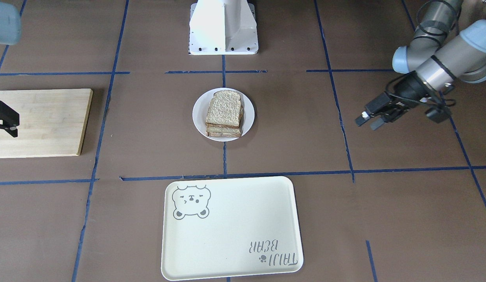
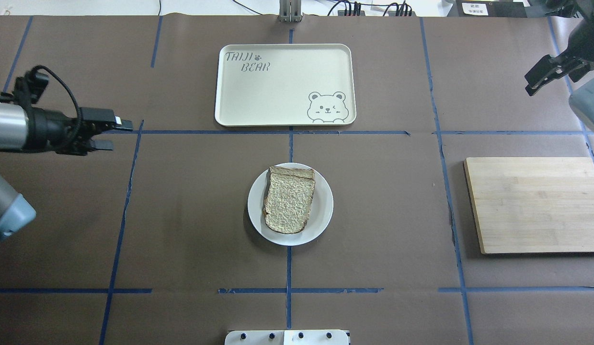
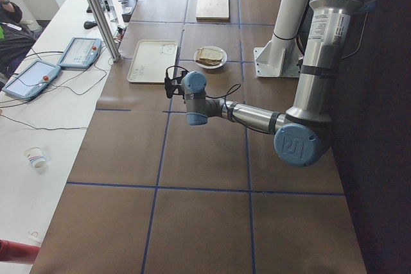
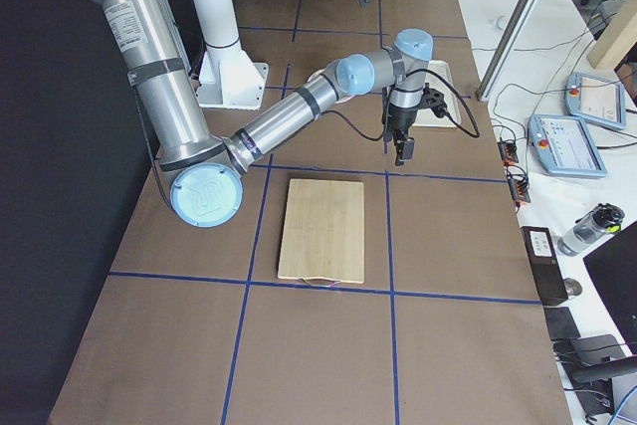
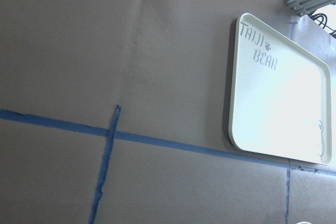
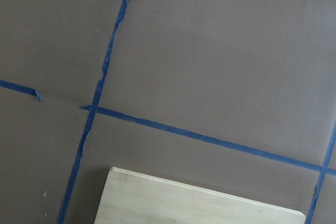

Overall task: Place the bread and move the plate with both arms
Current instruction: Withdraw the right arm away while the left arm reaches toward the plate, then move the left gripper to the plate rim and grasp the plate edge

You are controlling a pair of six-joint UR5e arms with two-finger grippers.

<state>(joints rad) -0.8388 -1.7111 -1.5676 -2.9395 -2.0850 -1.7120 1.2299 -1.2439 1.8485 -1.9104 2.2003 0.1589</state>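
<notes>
The small white plate (image 2: 325, 206) sits at the table's middle, also seen in the front view (image 1: 249, 113). On it lies a stack of bread slices; the top slice of bread (image 2: 290, 203) is rough and whitish-speckled with a dark crust, also seen in the front view (image 1: 224, 109). My left gripper (image 2: 120, 135) hovers far to the plate's left, open and empty, and shows in the front view (image 1: 366, 123). My right gripper (image 2: 531, 84) is at the far right, beyond the wooden board, open and empty, and shows partly in the front view (image 1: 9, 127).
A cream rectangular bear tray (image 2: 278, 91) lies beyond the plate, empty; it also shows in the left wrist view (image 5: 283, 98). A wooden cutting board (image 2: 534, 203) lies at the right, bare. The white robot base (image 1: 223, 27) stands on the near side. Blue tape lines cross the brown table.
</notes>
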